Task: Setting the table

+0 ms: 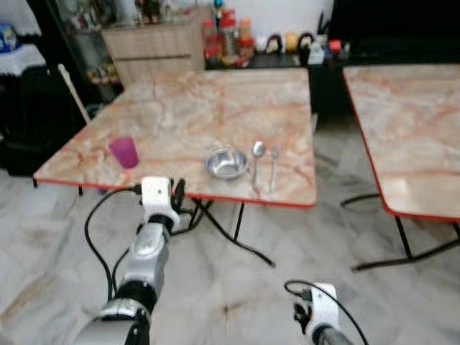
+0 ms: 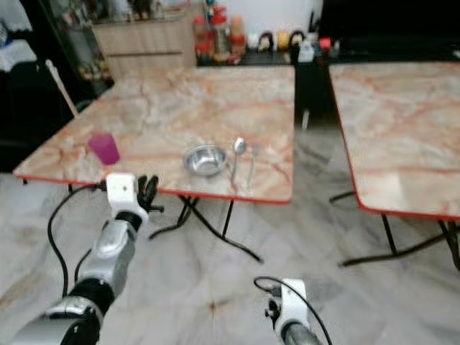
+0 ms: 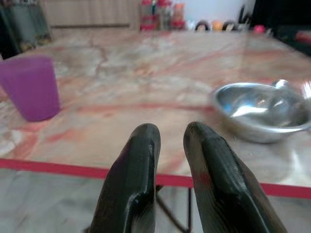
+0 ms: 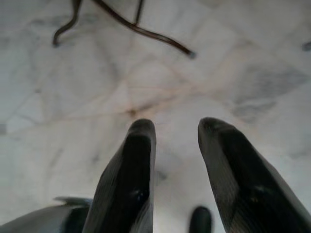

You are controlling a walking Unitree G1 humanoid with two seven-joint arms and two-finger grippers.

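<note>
Round steel bowl (image 1: pixel 226 163), spoon (image 1: pixel 257 162), fork (image 1: pixel 273 167), purple plastic cup (image 1: pixel 124 152) near marble table's (image 1: pixel 215 108) red edge. Left gripper (image 3: pixel 171 160) slightly parted, empty; may nudge cup off reaching. Right gripper (image 4: pixel 177 160) parted, idle.

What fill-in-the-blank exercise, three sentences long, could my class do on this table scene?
1. The cup on the table is coloured ____.
2. The spoon lies between the fork and the ____.
3. The left gripper hovers at the table's red ____, while the right gripper points at the floor.

Missing words: purple; bowl; edge
</note>
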